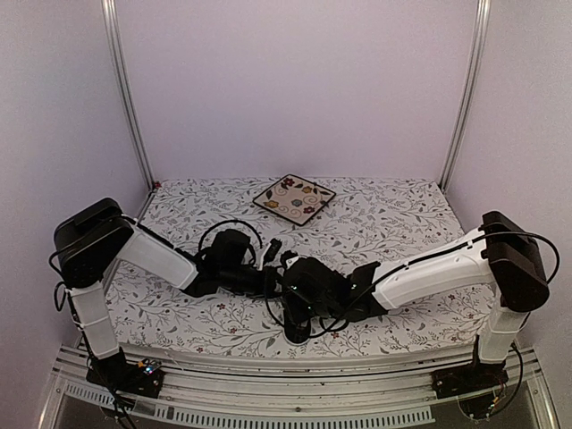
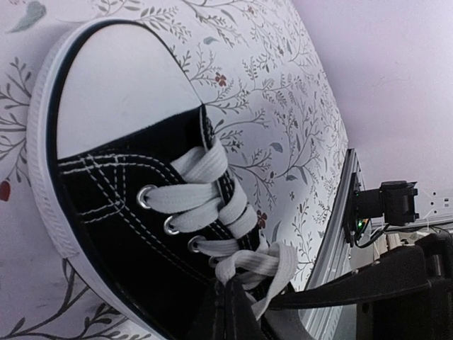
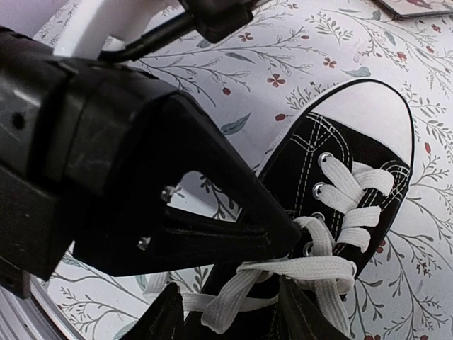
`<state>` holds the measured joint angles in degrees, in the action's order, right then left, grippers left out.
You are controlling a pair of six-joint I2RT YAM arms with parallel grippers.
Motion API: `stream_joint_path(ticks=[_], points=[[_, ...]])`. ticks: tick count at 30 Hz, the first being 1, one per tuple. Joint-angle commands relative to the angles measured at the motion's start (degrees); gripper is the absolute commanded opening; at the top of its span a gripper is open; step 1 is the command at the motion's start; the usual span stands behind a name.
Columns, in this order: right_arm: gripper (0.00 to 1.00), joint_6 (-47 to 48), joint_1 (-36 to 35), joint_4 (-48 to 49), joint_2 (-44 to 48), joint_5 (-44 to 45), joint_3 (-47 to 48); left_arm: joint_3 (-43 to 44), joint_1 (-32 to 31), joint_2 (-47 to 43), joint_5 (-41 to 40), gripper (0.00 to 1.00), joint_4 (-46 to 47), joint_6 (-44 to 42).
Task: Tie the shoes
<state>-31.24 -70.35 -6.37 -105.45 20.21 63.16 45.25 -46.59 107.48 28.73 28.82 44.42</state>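
**Clerk:** First entry?

**Checker:** Sneaker, one only. Small, black canvas, low-top, with a white rubber toe cap, white sole rim, white stitching and metal eyelets. It stands sole-down on the floral table cover, near the front middle of the table. Both arms reach inward over it, so the overhead view hides most of it.

**Clerk:** Lacing?

**Checker:** White laces, flat, crossed through the eyelets. Loose strands gather at the upper end of the lacing, and one runs sideways across the shoe's opening.

**Clerk:** Left gripper?

**Checker:** Tips pressed together and touching the laces where the loose strands meet. I cannot tell whether a strand is caught between them.

**Clerk:** Right gripper?

**Checker:** Fingers spread, one on each side of the shoe's opening. A lace strand lies across the gap, not pinched.

**Clerk:** Other stock?

**Checker:** Plate, square, floral-patterned, at the far middle of the table, well apart from the sneaker.
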Motion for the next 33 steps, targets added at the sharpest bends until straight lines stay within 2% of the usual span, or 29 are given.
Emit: stream_joint_path(ticks=[1, 7, 9, 14, 21, 33], points=[[0.39, -0.5, -0.3, -2.6, -1.7, 2.6, 1.8, -0.3, 0.3, -1.5, 0.2, 0.00, 0.8, -0.3], [0.08, -1.9, -0.3, -2.0, -0.3, 3.0, 1.0, -0.4, 0.3, -1.7, -0.1, 0.00, 0.6, -0.4], [0.03, -2.4, -0.3, -1.8, 1.3, 3.3, 0.3, -0.6, 0.4, -1.9, -0.4, 0.00, 0.6, -0.4], [0.03, -3.2, 0.8, -2.2, 6.1, 2.7, -2.3, -1.2, 0.4, -2.8, -1.6, 0.00, 0.6, -0.5], [0.03, -3.7, 5.7, 0.2, 10.8, -3.8, -8.1, -2.1, 0.4, -4.3, -3.3, 0.00, 0.5, -0.5], [0.02, -5.8, 11.6, 5.7, 11.8, -11.0, -13.2, -3.6, 0.4, -6.5, -7.8, 0.00, -2.8, -1.4]])
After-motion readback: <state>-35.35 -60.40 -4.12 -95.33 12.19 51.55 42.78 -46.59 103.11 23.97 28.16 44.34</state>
